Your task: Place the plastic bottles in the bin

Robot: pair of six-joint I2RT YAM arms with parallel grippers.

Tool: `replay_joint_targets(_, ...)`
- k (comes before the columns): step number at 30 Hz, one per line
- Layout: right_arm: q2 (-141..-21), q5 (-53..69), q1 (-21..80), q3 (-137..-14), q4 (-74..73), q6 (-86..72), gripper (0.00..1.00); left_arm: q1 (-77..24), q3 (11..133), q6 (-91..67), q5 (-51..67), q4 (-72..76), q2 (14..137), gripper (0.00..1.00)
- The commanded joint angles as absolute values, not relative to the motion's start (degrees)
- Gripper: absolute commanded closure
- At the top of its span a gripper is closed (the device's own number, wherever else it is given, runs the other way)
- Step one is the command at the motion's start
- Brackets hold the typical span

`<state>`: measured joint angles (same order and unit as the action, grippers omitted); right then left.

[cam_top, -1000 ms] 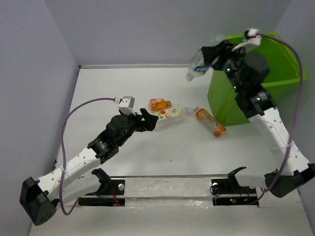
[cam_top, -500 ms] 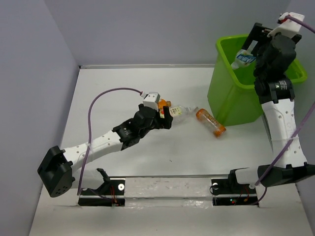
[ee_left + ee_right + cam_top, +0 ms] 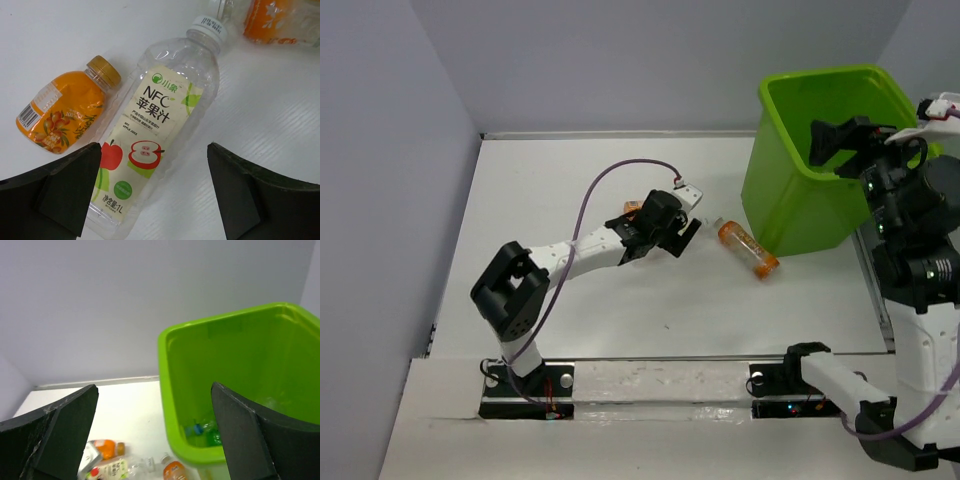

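From above, the lime-green rectangular plastic bin [image 3: 790, 205] stands at the far right of the white counter [image 3: 570, 170]. Three bottles lie on the counter to its left. A long orange plastic bottle [image 3: 748, 249] lies just beside the bin's near corner. A clear plastic bottle with a white cap [image 3: 708, 224] is mostly hidden under the left tool [image 3: 672, 236]. A small squat orange plastic bottle [image 3: 633, 207] shows only partly behind that arm. The right tool [image 3: 842, 145] hangs over the bin's open top, spread and holding nothing. The left wrist view looks down on the clear plastic bottle [image 3: 165, 125], which lies flat with its white-and-green apple label up and its cap pointing away. The left tool [image 3: 154, 165] is released, with one black finger [image 3: 60, 195] on each side of the bottle's lower half; whether either touches it cannot be told. The small squat orange plastic bottle [image 3: 65, 112], amber-capped, lies just left of the clear one, and part of the long orange plastic bottle [image 3: 280, 22] shows at the top right. In the right wrist view the right tool [image 3: 154, 390] is spread wide and empty above the bin [image 3: 167, 355]. On the bin's floor lie a green plastic bottle [image 3: 214, 434] and a blue-capped item [image 3: 192, 430]; any others there cannot be counted. The three bottles on the counter show again along the bottom edge.
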<state>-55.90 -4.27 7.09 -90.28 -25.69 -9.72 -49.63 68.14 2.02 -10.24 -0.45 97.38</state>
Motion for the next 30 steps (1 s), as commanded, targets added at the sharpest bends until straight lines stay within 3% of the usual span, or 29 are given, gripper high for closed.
replay_joint_targets(1,-52.3,5.1,6.9,-84.3,-24.6,-13.0,0.00,-48.3,74.1,9.2,-9.0,-6.1,98.8,0.02)
replay_joint_targets(17,-46.8,9.7,6.9,-78.1,-24.5,-14.5,0.00,-44.4,77.8,10.5,-0.7,-10.5,108.3,0.01)
replay_joint_targets(19,-46.7,11.0,6.9,-78.0,-24.5,-15.0,0.00,-44.4,77.2,9.9,-0.6,-10.5,108.3,0.05)
replay_joint_targets(23,-46.3,15.5,6.9,-77.1,-25.2,-17.3,0.00,-44.6,75.5,6.5,3.1,-11.9,106.8,0.35)
replay_joint_targets(30,-41.9,28.4,6.9,-70.8,-24.3,-23.0,0.00,-47.7,65.5,0.8,2.3,-6.9,100.6,0.42)
